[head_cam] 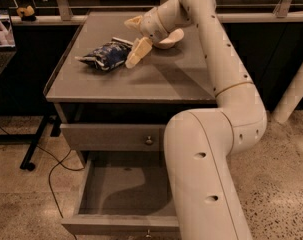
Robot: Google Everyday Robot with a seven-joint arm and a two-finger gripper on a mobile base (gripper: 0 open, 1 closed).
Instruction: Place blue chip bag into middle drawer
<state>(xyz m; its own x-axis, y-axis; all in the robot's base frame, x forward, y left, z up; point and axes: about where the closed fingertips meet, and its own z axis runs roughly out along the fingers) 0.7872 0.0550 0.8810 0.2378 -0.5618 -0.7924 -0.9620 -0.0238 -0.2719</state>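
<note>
The blue chip bag (105,56) lies crinkled on the grey cabinet top (141,79), left of centre. My gripper (131,38) is open just to the right of the bag, one finger (135,52) reaching down beside the bag's right end and the other raised above it. It holds nothing. The middle drawer (126,186) is pulled open below, its plain grey inside showing. My arm's large lower segment hides the drawer's right part.
A white round bowl (172,38) sits on the top right behind my gripper's wrist. The upper drawer front (111,136) with its knob (149,140) is closed. A black stand leg and a cable (50,169) lie on the floor at the left.
</note>
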